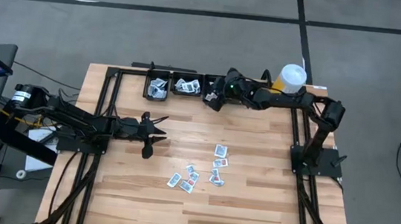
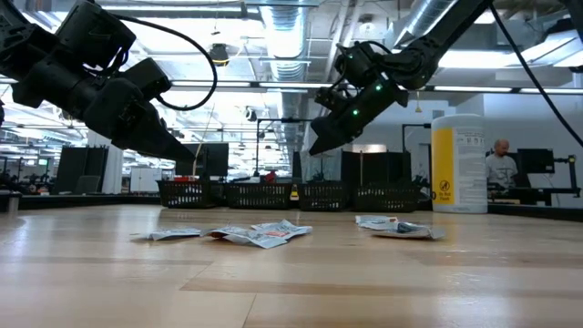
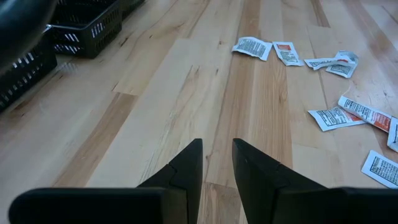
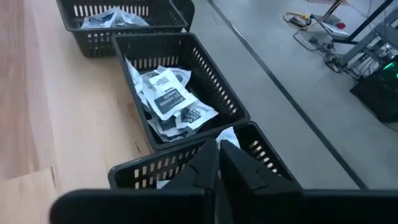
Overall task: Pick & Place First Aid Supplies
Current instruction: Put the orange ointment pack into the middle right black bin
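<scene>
right end effector (image 1: pixel 211 98), fingers together, hovers over a black bin (image 1: pixel 212 91) at upper centre. left end effector (image 1: pixel 155 131) sits slightly apart, left of centre. loose packets (image 1: pixel 201 173) lie lower centre, well apart from both.

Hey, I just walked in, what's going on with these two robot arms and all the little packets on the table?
The robot is sorting first aid packets from the wooden table into black baskets along its far edge. The right end effector hangs over the baskets, fingers shut; whether it holds a packet is unclear. The left end effector hovers over bare wood, slightly open and empty. Several packets remain loose on the table.
</scene>
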Robot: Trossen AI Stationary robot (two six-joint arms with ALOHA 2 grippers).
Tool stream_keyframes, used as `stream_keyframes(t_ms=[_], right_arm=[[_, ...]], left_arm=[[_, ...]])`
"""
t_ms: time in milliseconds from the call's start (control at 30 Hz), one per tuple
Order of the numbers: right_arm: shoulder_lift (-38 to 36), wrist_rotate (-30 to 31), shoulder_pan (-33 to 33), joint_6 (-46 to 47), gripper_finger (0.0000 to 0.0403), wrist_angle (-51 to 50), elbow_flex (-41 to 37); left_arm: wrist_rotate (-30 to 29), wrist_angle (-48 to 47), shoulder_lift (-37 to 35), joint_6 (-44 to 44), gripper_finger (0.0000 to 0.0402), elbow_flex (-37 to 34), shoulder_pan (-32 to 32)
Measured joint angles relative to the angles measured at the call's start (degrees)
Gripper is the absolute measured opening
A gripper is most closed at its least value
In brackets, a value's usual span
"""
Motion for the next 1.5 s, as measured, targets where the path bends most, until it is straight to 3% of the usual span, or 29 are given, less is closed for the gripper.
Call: stream_keyframes(t_ms=[400,767,833,1033,1100,1300,1500], right_arm=[[0.0,0.3,1.1,0.2,0.0089,-0.6,0.0],[0.0,0.1,1.2,1.1,0.0102,-4.1,0.0],[0.0,-2.4,1.8,0.4,0.0102,-4.6,0.0],[0.0,-19.8,6.4,-6.0,0.0100,-10.2,0.0],[0.0,-22.8,8.5,-7.3,0.0099,-14.0,0.0],[0.0,-22.9,15.6,-6.9,0.0098,-26.5,0.0],[0.0,-22.7,23.4,-2.1,0.0098,-30.9,0.0]], left_arm=[[0.0,0.0,0.0,0.0,0.0088,0.0,0.0],[0.0,0.0,0.0,0.0,0.0088,0.0,0.0],[0.0,0.0,0.0,0.0,0.0088,0.0,0.0],[0.0,0.0,0.0,0.0,0.0088,0.0,0.0],[0.0,0.0,0.0,0.0,0.0088,0.0,0.0],[0.0,0.0,0.0,0.0,0.0088,0.0,0.0],[0.0,0.0,0.0,0.0,0.0088,0.0,0.0]])
